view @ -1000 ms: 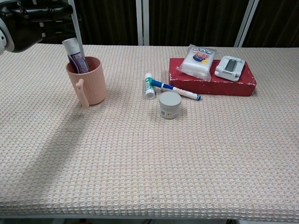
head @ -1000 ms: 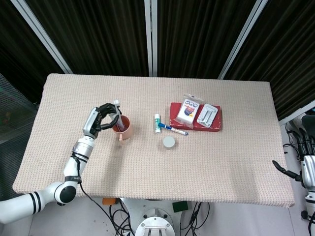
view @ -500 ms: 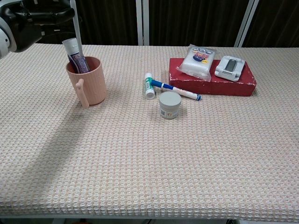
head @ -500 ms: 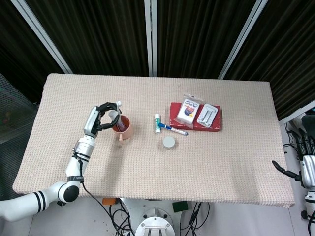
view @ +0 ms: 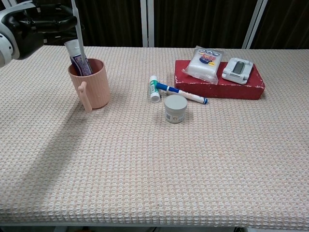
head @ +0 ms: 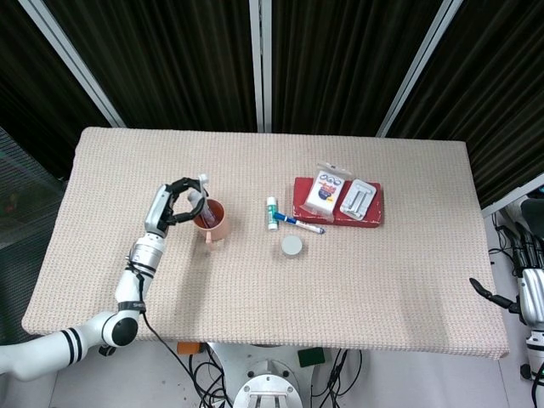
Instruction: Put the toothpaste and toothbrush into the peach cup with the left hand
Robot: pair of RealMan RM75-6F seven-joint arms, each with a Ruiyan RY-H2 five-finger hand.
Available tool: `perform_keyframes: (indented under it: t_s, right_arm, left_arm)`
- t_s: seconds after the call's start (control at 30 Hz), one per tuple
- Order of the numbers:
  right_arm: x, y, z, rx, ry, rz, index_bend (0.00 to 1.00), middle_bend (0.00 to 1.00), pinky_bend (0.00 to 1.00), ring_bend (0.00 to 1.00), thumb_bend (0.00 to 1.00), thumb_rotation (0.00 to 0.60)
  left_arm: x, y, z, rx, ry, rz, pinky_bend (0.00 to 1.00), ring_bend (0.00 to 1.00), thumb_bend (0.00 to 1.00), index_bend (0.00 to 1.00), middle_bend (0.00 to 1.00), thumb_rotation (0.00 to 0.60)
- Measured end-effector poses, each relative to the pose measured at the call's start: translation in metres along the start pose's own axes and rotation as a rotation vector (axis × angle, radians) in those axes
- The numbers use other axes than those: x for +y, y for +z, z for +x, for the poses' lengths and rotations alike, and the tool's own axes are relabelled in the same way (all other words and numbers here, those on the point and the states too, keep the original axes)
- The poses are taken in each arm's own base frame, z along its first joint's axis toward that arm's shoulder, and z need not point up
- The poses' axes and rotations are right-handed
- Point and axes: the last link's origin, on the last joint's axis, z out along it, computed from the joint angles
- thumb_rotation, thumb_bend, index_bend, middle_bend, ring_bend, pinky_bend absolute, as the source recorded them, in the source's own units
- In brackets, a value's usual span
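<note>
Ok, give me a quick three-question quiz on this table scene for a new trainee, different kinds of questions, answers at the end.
1. True or false: the toothpaste stands inside the peach cup.
2. What lies right against the front of the red box? A) blue marker B) spoon C) scissors
3. Fill in: the small grey-lidded jar stands ____ of the peach cup in the chest view.

Key: 1 true. 2 A, the blue marker. 3 right. The left hand hovers by the cup, at the toothbrush.
</note>
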Motion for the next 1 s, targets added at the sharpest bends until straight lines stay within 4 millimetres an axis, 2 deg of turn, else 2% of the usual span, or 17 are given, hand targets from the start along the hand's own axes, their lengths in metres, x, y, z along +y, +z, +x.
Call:
perform_keyframes:
  t_s: [0.37, 0.47, 0.6, 0.7, 0.87, 1.0]
  right_arm:
    - [-0.0015, 0.0010, -0.0004, -0.007, -0.002, 0.004, 0.00, 0.00, 0.00, 0.00, 0.35, 0.498]
    - [-0.0021, 0.0017, -0.0003, -0.005, -0.002, 0.006, 0.00, 0.00, 0.00, 0.00, 0.35, 0.497]
    - [-0.0025, 0.0025, -0.0005, -0.004, -0.002, 0.007, 0.00, 0.00, 0.00, 0.00, 0.35, 0.498]
    - [-0.0029, 0.0028, -0.0003, -0.002, -0.001, 0.008, 0.00, 0.00, 0.00, 0.00, 0.35, 0.497]
    - [-0.0028, 0.0026, 0.0000, 0.000, -0.001, 0.007, 0.00, 0.00, 0.00, 0.00, 0.35, 0.499]
    - [-0.0027, 0.0023, 0.0003, 0.004, 0.001, 0.006, 0.00, 0.00, 0.00, 0.00, 0.35, 0.498]
  left_arm:
    - [-0.0079, 0.0006, 0.0000, 0.000, 0.008, 0.017, 0.13, 0.25, 0.38, 0.63, 0.47, 0.600]
    - [-0.0096, 0.0003, 0.0002, -0.003, 0.013, 0.019, 0.13, 0.24, 0.38, 0.53, 0.42, 0.600]
    - [-0.0100, -0.0004, -0.0001, -0.018, 0.000, 0.015, 0.12, 0.19, 0.38, 0.31, 0.31, 0.600]
    - [-0.0102, -0.0007, 0.0012, -0.022, 0.010, -0.002, 0.12, 0.16, 0.38, 0.21, 0.26, 0.589]
    - [-0.0107, -0.0025, 0.0042, -0.006, 0.020, -0.030, 0.12, 0.13, 0.37, 0.17, 0.21, 0.504]
    - [-0.0080, -0.0049, 0.0074, 0.008, 0.019, -0.054, 0.12, 0.12, 0.37, 0.16, 0.19, 0.482]
